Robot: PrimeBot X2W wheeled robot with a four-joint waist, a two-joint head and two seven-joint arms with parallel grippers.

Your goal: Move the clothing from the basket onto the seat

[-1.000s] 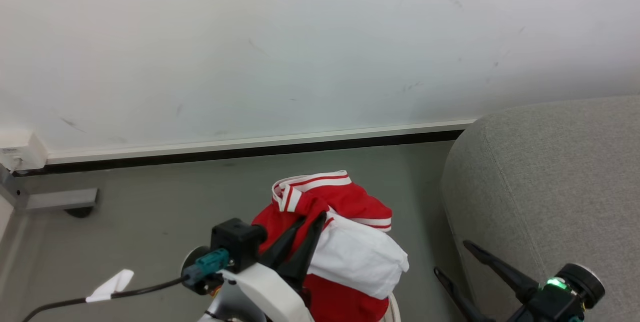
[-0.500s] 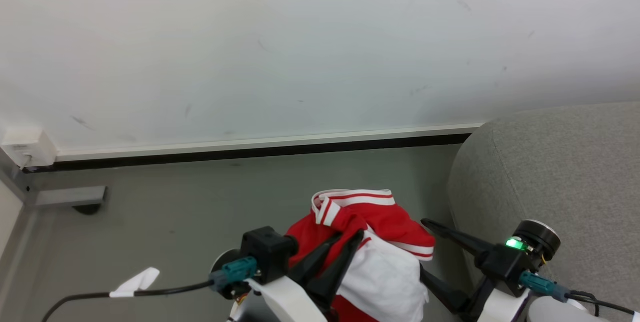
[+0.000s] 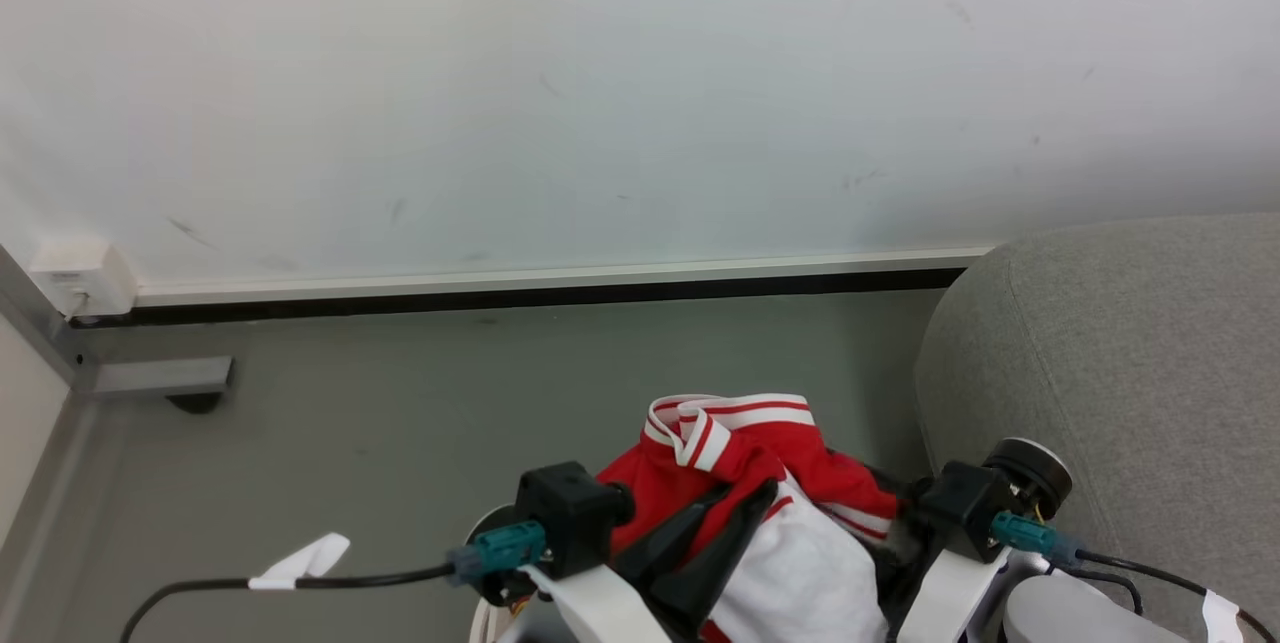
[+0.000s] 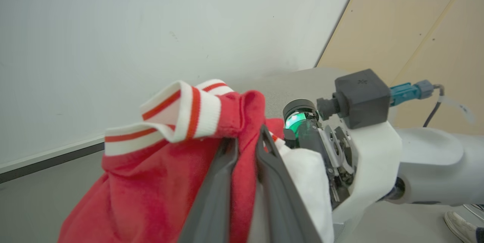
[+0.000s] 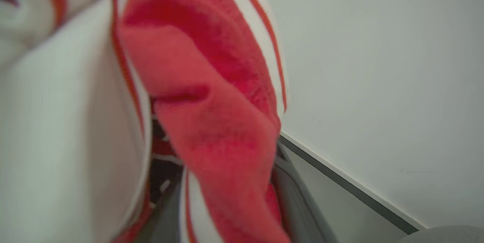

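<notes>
The red clothing (image 3: 740, 443) with white striped trim hangs bunched in the air over the grey floor. My left gripper (image 3: 740, 503) is shut on a red fold of it near the collar, its fingers (image 4: 223, 182) close together with fabric pinched between them. My right gripper (image 3: 890, 513) has come in from the right, and its fingertips are buried in the cloth. In the right wrist view its fingers (image 5: 298, 205) stand apart with a red and white fold (image 5: 211, 103) hanging between them. The grey seat (image 3: 1120, 353) rises just right of both grippers. The basket is hidden below the arms.
A white wall with a dark baseboard (image 3: 540, 295) runs across the back. A white box (image 3: 85, 278) and a grey bracket (image 3: 160, 375) sit at the left wall. A black cable with a white tag (image 3: 300, 563) trails left. A person's shoe (image 4: 461, 228) stands on the floor.
The head view has shifted slightly. My right gripper has swung in from the lower right, beside the seat, into the clothing's right side. The left gripper keeps its hold.
</notes>
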